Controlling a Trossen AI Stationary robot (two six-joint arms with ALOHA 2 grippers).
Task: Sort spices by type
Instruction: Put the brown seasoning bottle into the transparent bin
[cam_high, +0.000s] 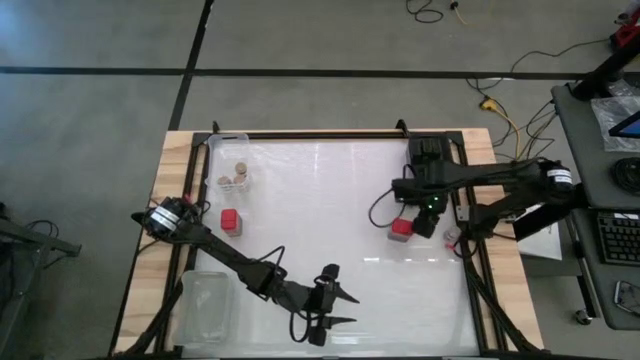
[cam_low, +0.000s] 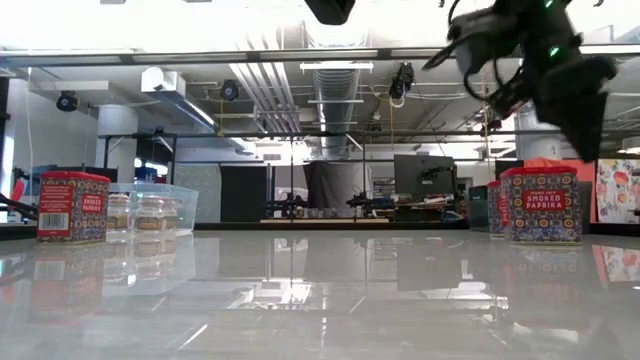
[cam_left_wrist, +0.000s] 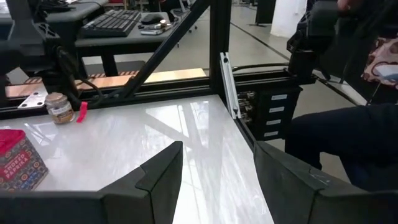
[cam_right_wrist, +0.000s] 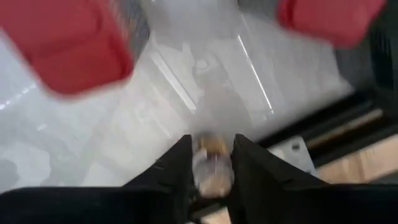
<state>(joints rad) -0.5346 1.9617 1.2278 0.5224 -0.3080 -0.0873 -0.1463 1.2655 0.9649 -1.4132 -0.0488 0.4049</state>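
Note:
My right gripper (cam_high: 427, 222) hangs pointing down near the table's right edge, slightly open near a small round tan-topped jar (cam_left_wrist: 59, 107). A red tin (cam_high: 401, 228) stands beside it. The right wrist view shows two red tops (cam_right_wrist: 62, 43), (cam_right_wrist: 329, 18) beyond the fingers. Another red tin (cam_high: 231, 220) stands on the left. Round jars (cam_high: 236, 178) stand in the clear tray (cam_high: 228, 143) at the far left. My left gripper (cam_high: 352, 308) is open over the table's near middle, with nothing between its fingers (cam_left_wrist: 161, 180). My right gripper holds nothing between its two fingers (cam_right_wrist: 177, 168), which come from above and point down. In the right wrist view the jar shows beyond the fingertips. The jar sits upright on the table.
A second clear tray (cam_high: 205, 305) lies at the near left corner. A black frame post (cam_left_wrist: 216, 56) and rail run along the right edge. A small red piece (cam_left_wrist: 81, 112) shows beside the jar. A person (cam_left_wrist: 348, 143) is beyond the right edge.

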